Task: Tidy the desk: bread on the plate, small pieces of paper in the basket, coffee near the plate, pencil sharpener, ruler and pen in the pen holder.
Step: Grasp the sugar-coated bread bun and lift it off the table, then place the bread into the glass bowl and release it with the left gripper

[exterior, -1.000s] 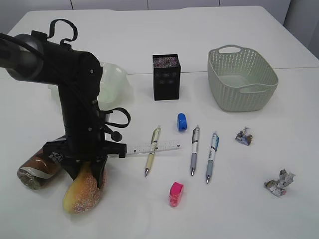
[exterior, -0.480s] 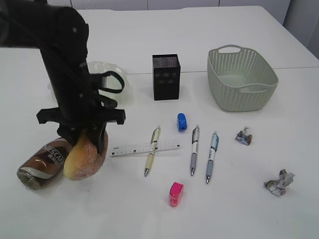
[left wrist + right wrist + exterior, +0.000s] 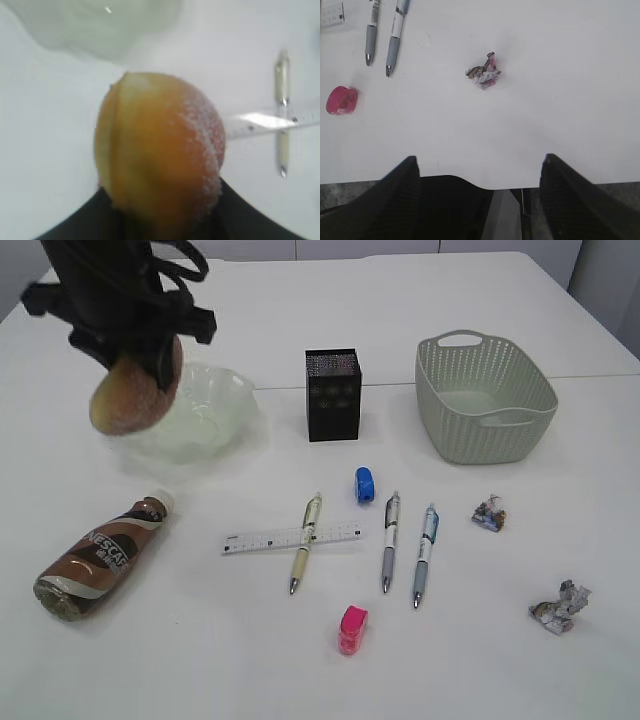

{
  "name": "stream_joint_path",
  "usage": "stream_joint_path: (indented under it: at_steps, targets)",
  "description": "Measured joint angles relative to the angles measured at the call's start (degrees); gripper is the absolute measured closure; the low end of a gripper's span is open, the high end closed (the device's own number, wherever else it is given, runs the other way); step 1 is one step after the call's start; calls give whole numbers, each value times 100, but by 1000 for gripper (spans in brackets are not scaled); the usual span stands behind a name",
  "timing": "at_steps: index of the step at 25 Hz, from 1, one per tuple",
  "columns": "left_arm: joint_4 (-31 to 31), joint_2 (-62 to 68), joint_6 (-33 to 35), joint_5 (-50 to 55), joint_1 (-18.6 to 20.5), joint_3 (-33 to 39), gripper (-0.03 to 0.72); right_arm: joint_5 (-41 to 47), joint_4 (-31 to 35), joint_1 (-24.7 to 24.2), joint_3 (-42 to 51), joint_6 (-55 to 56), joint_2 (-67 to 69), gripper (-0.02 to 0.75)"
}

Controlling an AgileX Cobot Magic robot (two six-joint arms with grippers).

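Left pincer (image 3: 140,360) of mine is clamped on the bread (image 3: 134,392), held up in the air at the far left, above the left edge of the plate (image 3: 215,390). From my left wrist the bun (image 3: 160,150) fills the view, paler yellowish side to the left, sugared brown side to the right, with the plate (image 3: 100,25) blurred beyond it.

Below that, near the left front of the desk (image 3: 300,300), the coffee (image 3: 100,558) lies on its side, white cap pointing up toward the plate, a little apart from it.

Moving right: the ruler (image 3: 293,538) lies flat, with a cream pen (image 3: 306,555) crossing over its right part. Behind them stands the pen holder (image 3: 333,394), upright, just right of the plate. A blue pencil sharpener (image 3: 365,484) sits in front of the holder; a pink pencil sharpener (image 3: 353,629) lies nearer the front edge.

Next, a grey pen (image 3: 389,541) and a blue-topped pen (image 3: 426,555) lie side by side, apart, tips toward the front.

Further right, the basket (image 3: 485,395) stands behind; one small piece of paper (image 3: 489,513) lies in front of it, the other paper ball (image 3: 560,606) near the right front corner.

Right pincer (image 3: 479,165) of mine hangs with fingers (image 3: 402,180) wide apart, holding nothing, over the desk's front edge. That paper ball (image 3: 483,72) lies ahead of it, the pink sharpener (image 3: 341,99) off to its left.
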Motion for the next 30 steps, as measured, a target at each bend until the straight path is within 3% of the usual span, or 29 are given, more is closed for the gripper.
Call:
stream_joint_path:
  at_steps: [6, 11, 16, 22, 30]
  targets:
    - [1313, -13, -244, -232, 0, -418, 455, 10, 0, 0, 0, 0, 0, 164]
    - [1548, -13, -747, -874, 174, -428, 455, 75, 0, 0, 0, 0, 0, 164]
    - [1089, 51, -912, -1335, 792, -428, 455, 141, -23, 0, 0, 70, 0, 164]
    - [-5, 383, -702, -1941, 1567, -428, 455, 160, -34, 0, 0, 205, 0, 164]
    - [-477, 1249, -124, -2890, 1646, -428, 455, 186, -34, 0, 0, 348, 0, 164]
